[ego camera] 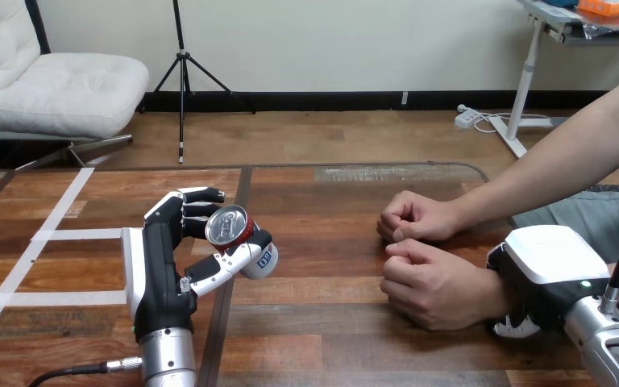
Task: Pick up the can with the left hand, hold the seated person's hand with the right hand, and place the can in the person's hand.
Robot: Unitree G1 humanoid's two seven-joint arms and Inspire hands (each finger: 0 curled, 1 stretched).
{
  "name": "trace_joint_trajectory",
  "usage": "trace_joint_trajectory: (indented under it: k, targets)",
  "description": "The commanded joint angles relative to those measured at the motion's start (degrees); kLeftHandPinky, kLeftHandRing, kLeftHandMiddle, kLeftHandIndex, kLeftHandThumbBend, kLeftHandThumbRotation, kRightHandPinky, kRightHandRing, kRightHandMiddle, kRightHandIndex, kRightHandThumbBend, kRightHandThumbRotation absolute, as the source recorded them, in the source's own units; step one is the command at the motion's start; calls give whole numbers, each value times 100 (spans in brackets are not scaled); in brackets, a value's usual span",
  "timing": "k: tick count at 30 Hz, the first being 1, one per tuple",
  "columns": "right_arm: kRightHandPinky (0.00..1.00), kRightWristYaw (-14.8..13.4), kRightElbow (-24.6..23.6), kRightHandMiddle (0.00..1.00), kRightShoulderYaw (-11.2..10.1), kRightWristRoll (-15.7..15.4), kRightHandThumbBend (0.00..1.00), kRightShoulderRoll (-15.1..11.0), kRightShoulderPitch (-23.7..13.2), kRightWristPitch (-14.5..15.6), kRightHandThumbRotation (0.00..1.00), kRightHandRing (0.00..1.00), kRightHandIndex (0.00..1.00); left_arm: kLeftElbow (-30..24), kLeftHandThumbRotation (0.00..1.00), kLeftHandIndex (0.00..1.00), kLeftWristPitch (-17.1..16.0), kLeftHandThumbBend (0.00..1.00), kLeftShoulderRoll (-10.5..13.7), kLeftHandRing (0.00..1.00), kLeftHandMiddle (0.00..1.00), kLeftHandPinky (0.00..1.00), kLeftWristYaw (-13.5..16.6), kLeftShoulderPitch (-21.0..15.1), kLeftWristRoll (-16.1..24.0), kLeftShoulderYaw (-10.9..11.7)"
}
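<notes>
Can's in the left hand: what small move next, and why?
Probably carry the can rightward toward the person's nearer hand. The left hand has its fingers and thumb curled round the can, well left of that hand, and the right hand sits at its wrist. That hand is a closed fist, so hold off releasing.

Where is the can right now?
Head view, left of centre: the can sits tilted in the left hand, fingers curled round it, well left of the person's hands.
</notes>
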Motion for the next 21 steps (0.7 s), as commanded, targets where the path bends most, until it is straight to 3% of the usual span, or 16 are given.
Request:
trace_joint_trajectory:
  k: [1, 21]
  targets:
    - [21, -30, 431, 43, 131, 82, 75, 36, 40, -16, 0, 33, 48, -402, 0, 55, -42, 70, 29, 45, 46, 51, 21, -276, 49, 15]
    - [23, -237, 523, 44, 70, 355, 73, 23, 12, -275, 0, 34, 47, -355, 0, 55, -102, 70, 19, 44, 46, 51, -101, -315, -54, 60]
